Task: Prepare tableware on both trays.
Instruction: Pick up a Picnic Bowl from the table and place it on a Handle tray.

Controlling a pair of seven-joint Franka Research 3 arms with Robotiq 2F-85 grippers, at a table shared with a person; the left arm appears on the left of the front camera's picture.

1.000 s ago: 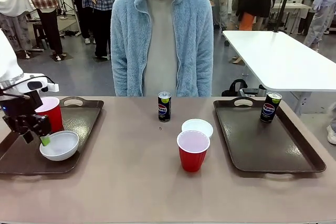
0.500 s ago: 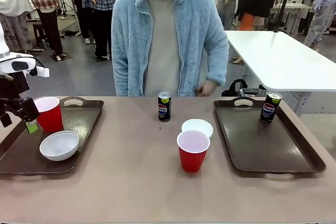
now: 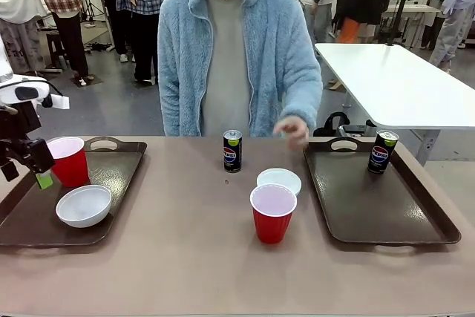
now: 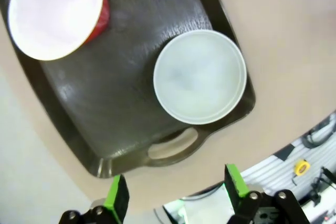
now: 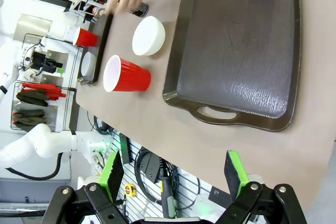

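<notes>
Your left gripper [image 4: 176,198] hangs wide open and empty above the handle end of the left tray [image 4: 131,77]. Right gripper [image 5: 173,177]: also open, empty. The red cup [image 3: 272,213] stands mid-table, near the right tray [image 3: 371,206]. Probably light, thin-walled, crushable, so pinch the rim gently.

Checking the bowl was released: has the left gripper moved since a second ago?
Yes. The left gripper has lifted up and leftward off the white bowl, which sits on the left tray.
</notes>
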